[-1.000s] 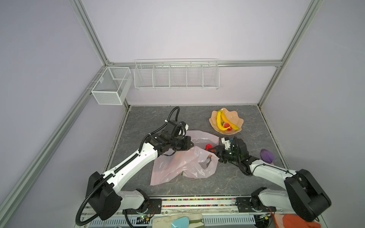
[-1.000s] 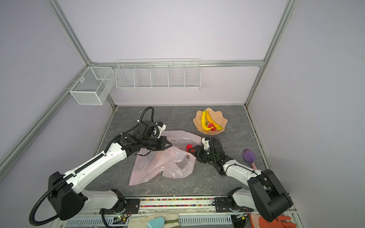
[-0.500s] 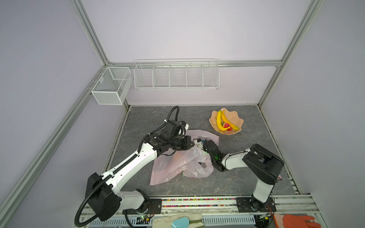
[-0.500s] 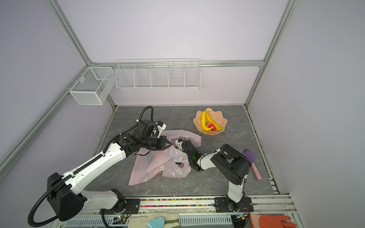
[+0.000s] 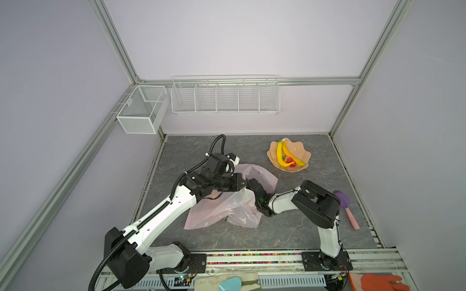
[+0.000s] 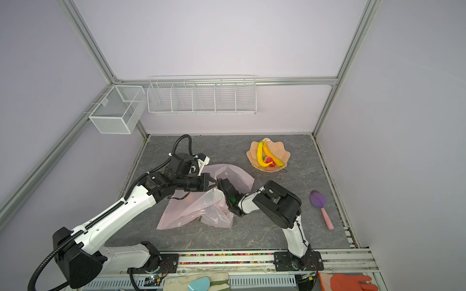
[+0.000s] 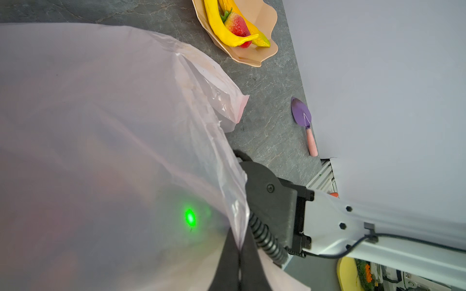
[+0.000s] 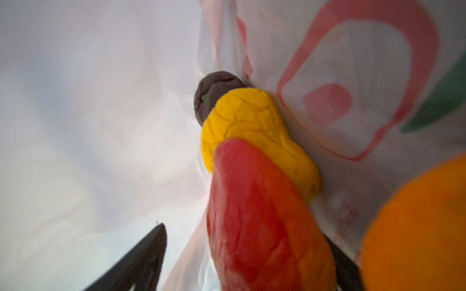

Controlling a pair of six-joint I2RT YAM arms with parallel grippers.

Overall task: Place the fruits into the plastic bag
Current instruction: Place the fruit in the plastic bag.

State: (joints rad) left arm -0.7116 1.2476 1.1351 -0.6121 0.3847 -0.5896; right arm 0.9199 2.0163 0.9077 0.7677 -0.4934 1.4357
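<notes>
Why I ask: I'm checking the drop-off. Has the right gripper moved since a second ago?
Yes. The right gripper has pushed into the plastic bag, farther from the purple trowel by the wall.

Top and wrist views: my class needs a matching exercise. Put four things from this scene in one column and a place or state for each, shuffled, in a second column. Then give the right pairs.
Column one
1. bananas
2. yellow pear
3. purple trowel
4. left tool

Column two
A. shut on the edge of the plastic bag
B. lying on the table, touching nothing else
C. in the peach bowl
D. inside the plastic bag

Pairs: 1-C, 2-D, 3-B, 4-A
</notes>
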